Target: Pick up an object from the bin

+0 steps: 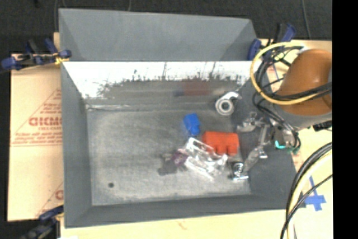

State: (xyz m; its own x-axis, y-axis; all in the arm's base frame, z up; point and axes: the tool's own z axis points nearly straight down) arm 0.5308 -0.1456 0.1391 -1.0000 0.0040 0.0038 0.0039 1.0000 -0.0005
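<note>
My gripper (239, 169) reaches down into the right side of the bin, its tip close to the floor near the right wall. Just left of the tip lies a clear plastic piece (199, 157) with a crumpled, shiny look. A red block (221, 142) sits directly above and left of the tip, touching the clear piece. A small blue piece (192, 123) stands a little farther back, to the left of the red block. Nothing shows held in the gripper.
A small silver-white ring (225, 104) lies near the back wall on the right. A dark little object (167, 164) rests at the left end of the clear piece. The arm with its orange cover and cables hangs over the bin's right rim.
</note>
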